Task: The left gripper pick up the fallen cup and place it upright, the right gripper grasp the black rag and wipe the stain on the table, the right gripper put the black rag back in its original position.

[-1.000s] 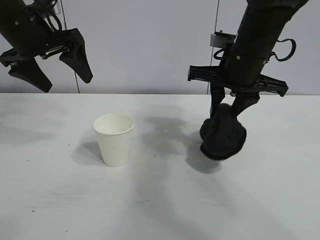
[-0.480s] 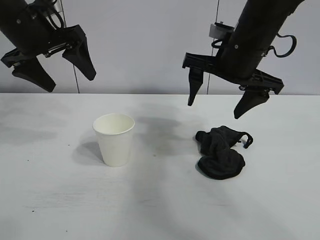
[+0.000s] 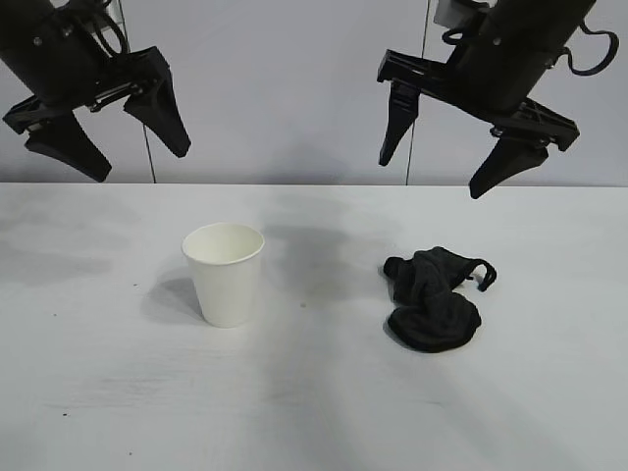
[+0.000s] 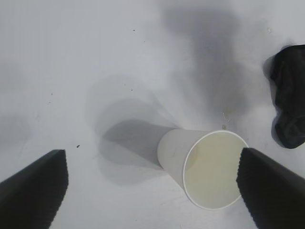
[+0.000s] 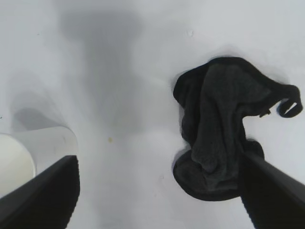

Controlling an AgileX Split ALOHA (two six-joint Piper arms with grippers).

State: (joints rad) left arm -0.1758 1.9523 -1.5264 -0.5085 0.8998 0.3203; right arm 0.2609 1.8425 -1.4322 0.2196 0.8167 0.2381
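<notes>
Table (image 3: 108, 392): white top, no clear stain left. Only a tiny amber speck (image 5: 110, 140) shows btwn cup and rag in the right wrist view; too small to say if it is residue.

R arm: 1 s ago its gripper was holding the rag up, just above the table. Half a sec ago the jaws had let go and the rag lay free. Now the right gripper (image 3: 446, 147) hangs higher, well above the rag, fingers spread wide, nothing held.

L arm: left gripper (image 3: 106, 132) parked high at the table's far left edge, no shift across the three ext. frames. Jaws wide, empty.

Rag (image 3: 434, 297): crumpled heap w/ a thin loop sticking out on one side, lying on the table right of the cup, well apart from it. Same spot and shape as half a sec ago, so it settled on release.

Cup (image 3: 225, 272): upright, mouth up, left of centre. Unmoved throughout.

Assessment: cup step done, wipe apparently done, rag set down and released. Whether this is the rag's orig. position cannot be checked from these frames. Task judged at or v. near its end; only arm retreat seems left.
</notes>
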